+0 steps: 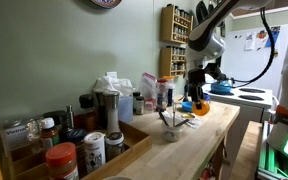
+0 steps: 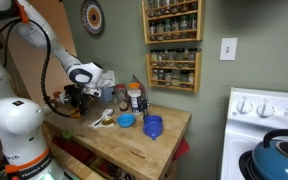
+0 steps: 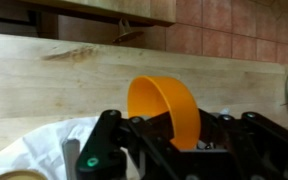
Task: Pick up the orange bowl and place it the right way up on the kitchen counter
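Showing the orange bowl (image 3: pixel 169 100) tipped on its edge rather than upright, over the light wooden tabletop (image 3: pixel 134 65); whether its lower rim touches the wood cannot be told. The black fingers (image 3: pixel 111 132) stand narrow, pressed against the bowl's wall from either side, so that the bowl is held between them. In an exterior view the same bowl (image 1: pixel 200 108) hangs under the arm, close to the tabletop's surface. Just beside the bowl lies a crumpled white cloth or paper (image 3: pixel 29 150), partly under the fingers. Near the bowl stands a small clear tub with utensils in it, and behind it a cluster of bottles (image 1: pixel 150 90). A small blue bowl (image 2: pixel 127 121) and a blue cup (image 2: pixel 152 126) rest on the wood near the bowl. Well apart from the bowl are a red-lidded jar (image 1: pixel 61 160), a wall-mounted spice rack (image 2: pixel 172 45), and a white stove (image 2: pixel 264 110) carrying a blue kettle (image 2: pixel 282 155).
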### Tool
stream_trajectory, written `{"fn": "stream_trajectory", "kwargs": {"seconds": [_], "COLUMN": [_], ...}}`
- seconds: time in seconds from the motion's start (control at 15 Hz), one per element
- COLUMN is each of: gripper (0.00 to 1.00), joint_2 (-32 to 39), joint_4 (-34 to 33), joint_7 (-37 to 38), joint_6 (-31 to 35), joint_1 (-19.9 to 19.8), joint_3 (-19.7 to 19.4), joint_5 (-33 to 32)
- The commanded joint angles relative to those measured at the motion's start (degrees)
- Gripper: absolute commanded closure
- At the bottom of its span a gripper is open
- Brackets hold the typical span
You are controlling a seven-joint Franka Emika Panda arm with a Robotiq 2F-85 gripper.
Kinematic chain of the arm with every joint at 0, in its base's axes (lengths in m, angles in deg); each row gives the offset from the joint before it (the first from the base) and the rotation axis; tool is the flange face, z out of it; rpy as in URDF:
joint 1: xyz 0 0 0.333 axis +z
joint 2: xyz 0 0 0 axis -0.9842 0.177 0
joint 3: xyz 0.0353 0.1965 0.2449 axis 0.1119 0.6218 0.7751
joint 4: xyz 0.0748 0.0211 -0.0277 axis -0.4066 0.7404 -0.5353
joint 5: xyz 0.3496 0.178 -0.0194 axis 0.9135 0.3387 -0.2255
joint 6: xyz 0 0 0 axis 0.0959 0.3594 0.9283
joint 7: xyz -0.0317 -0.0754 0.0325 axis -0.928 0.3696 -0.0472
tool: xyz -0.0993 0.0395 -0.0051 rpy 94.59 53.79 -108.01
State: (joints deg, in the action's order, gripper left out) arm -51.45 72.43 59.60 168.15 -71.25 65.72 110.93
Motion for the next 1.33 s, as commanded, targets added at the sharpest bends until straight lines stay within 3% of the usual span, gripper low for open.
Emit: {"fn": "stream_trajectory", "kwargs": {"seconds": [0.0, 0.4, 0.47, 0.53, 0.67, 0.87, 1.27], "gripper": [1.00, 1.00, 1.00, 1.00, 1.00, 1.00, 1.00], "joint_2": [-4.88, -6.70, -6.90, -5.27, -5.52, -2.64, -0.09], "joint_4": [1.12, 1.07, 0.96, -0.06, -0.06, -0.92, 2.32], "joint_7": [9.07, 27.22, 28.79, 24.86, 27.13, 31.58, 44.11], "joint_6": [3.90, 6.22, 5.42, 5.33, 5.32, 7.06, 7.73], "joint_1": [0.33, -0.18, 0.13, 0.85, 0.86, -0.47, -4.98], "joint_3": [2.09, 6.12, 6.24, 4.23, 5.07, 7.33, 6.51], "joint_5": [-10.36, -28.30, -29.16, -26.44, -27.85, -34.23, -49.42]}}
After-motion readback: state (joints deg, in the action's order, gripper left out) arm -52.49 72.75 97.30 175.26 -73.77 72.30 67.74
